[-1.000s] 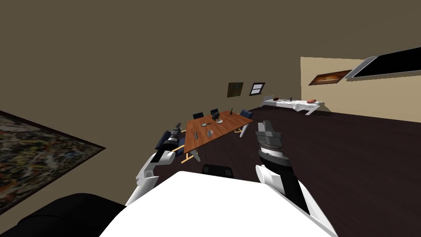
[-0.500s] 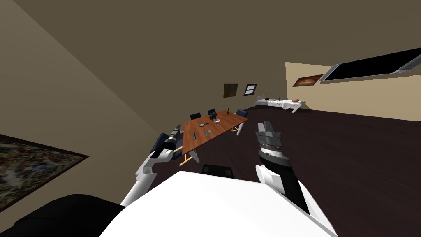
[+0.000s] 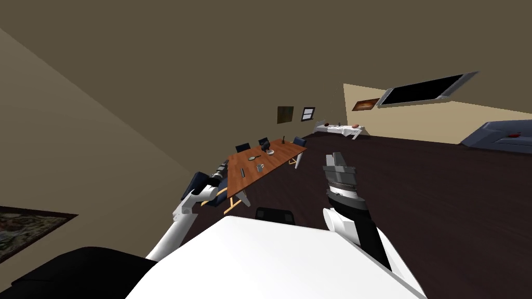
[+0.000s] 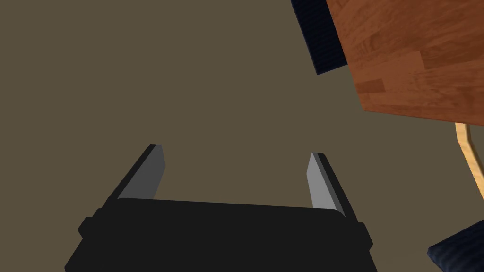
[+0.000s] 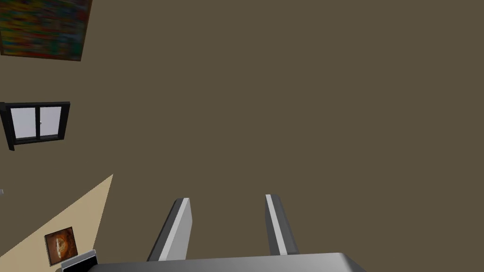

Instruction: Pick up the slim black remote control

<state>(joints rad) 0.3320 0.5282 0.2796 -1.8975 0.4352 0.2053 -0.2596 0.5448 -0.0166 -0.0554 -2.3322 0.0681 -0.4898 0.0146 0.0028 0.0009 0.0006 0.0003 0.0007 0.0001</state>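
Dark floorboards run to a reddish-brown wooden desk (image 3: 284, 152). We see the slim black remote control (image 3: 242, 172) by its left end, long axis roughly along that edge. Our left tool (image 3: 224, 165), released and empty, is nearer; our right tool (image 3: 334, 157), also released, hangs well apart.
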